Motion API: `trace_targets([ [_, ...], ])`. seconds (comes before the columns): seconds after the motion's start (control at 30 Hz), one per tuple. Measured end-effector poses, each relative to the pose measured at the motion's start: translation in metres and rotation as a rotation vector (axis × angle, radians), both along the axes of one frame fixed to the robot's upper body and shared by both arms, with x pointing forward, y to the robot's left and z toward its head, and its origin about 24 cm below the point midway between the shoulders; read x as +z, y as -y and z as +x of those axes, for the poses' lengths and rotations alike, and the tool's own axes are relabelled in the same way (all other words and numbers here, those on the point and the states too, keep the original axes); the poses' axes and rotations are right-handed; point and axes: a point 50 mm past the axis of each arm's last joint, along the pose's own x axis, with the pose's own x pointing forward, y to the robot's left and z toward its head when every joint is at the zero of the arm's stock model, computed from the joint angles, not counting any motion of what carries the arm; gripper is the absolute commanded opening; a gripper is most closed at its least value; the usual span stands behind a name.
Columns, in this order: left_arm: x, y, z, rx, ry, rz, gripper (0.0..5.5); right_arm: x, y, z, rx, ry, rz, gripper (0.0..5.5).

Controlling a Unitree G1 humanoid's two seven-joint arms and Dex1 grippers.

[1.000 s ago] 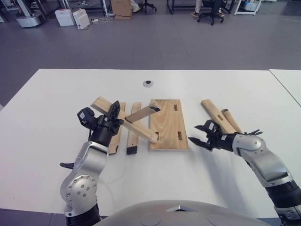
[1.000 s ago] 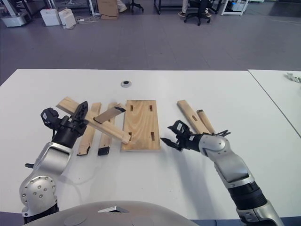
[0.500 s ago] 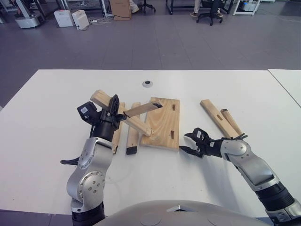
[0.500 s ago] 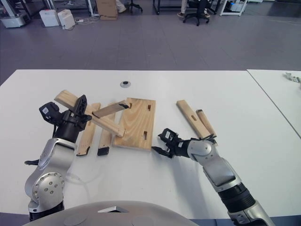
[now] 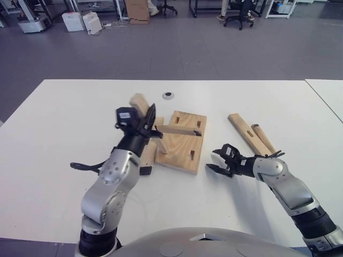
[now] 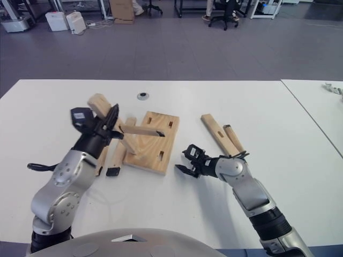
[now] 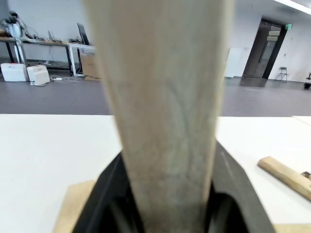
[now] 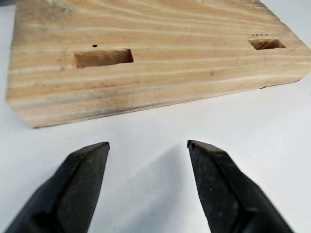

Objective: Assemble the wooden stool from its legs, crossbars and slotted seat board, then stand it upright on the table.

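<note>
left gripper [image 5: 144, 120] is clamped on a leg [image 5: 140, 101], its crossbar [image 5: 179, 130] held over the seat board [image 5: 185, 147] lying skewed on the table [image 5: 64, 118], likely lining up a slot; right gripper [image 5: 210, 160] sits partly open just beside the board's near edge, probably to brace it.
</note>
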Motion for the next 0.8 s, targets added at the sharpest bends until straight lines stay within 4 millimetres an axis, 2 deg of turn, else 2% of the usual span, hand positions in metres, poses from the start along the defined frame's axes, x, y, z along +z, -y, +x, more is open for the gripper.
trace_targets([
  [0.13, 0.002, 0.004, 0.001, -0.002, 0.046, 0.002, 1.01, 0.005, 0.004, 0.005, -0.019, 0.025, -0.002, 3.0],
  [0.17, 0.003, 0.003, 0.001, 0.004, 0.053, -0.008, 1.38, 0.005, 0.007, 0.005, -0.03, 0.026, -0.006, 3.0],
  [0.4, 0.015, -0.004, 0.006, -0.05, 0.125, -0.103, 2.65, 0.009, 0.024, 0.015, -0.117, 0.061, -0.012, 3.0],
  [0.57, 0.034, -0.007, 0.002, -0.188, 0.194, -0.357, 3.28, 0.017, 0.039, 0.027, -0.191, 0.108, -0.004, 3.0],
  [0.7, 0.028, 0.007, -0.004, -0.316, 0.04, -0.5, 4.05, 0.014, 0.049, 0.028, -0.239, 0.098, 0.007, 3.0],
  [0.77, 0.033, 0.018, -0.012, -0.409, -0.006, -0.561, 4.38, 0.013, 0.058, 0.03, -0.277, 0.097, 0.004, 3.0],
  [0.8, 0.036, 0.021, -0.016, -0.447, -0.01, -0.561, 4.38, 0.015, 0.062, 0.031, -0.291, 0.106, 0.001, 3.0],
])
